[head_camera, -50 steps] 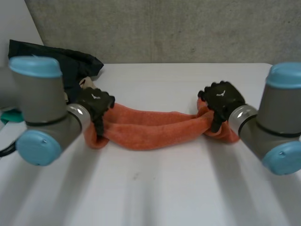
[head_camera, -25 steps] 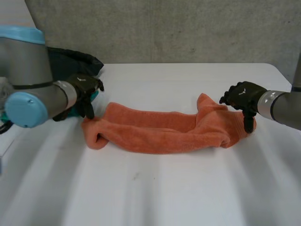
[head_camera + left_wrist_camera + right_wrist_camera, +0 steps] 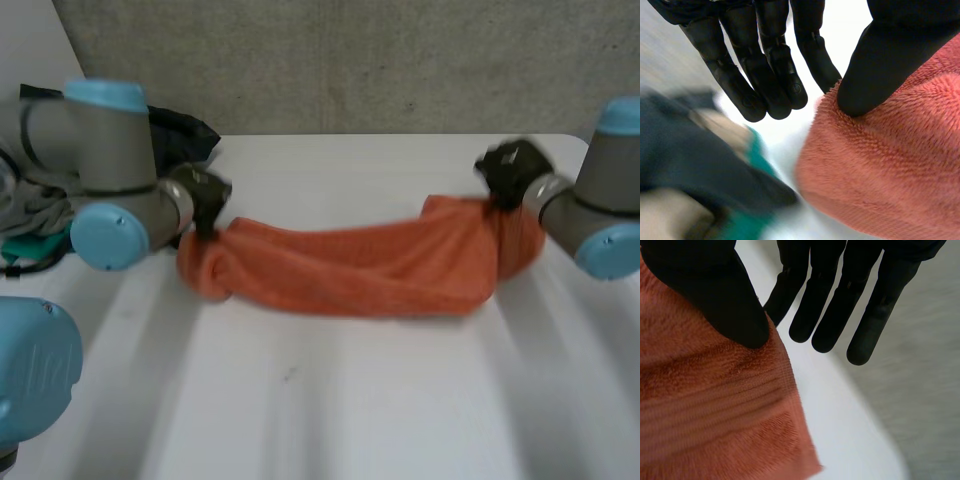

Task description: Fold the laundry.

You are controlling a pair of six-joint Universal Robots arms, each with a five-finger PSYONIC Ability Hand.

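An orange towel (image 3: 350, 265) lies bunched in a long roll across the white table (image 3: 350, 410). My left hand (image 3: 205, 195) is at its left end and my right hand (image 3: 510, 170) at its right end. In the left wrist view the left hand (image 3: 765, 65) is open: the fingers are straight and just past the towel's (image 3: 890, 165) edge, and only the thumb (image 3: 880, 65) rests on the cloth. The right hand (image 3: 840, 295) is open too, with its thumb (image 3: 725, 300) on the towel's (image 3: 705, 410) corner and its straight fingers over bare table.
A pile of dark clothing (image 3: 170, 130) with teal and beige pieces (image 3: 30, 235) lies at the back left, close to the left hand; the dark cloth (image 3: 690, 150) is beside that hand. A grey wall (image 3: 350, 60) rises behind the table.
Both hands swung outward off the towel's ends, then came back onto them. The towel is now stretched wider, with its right end pulled up toward the right hand.
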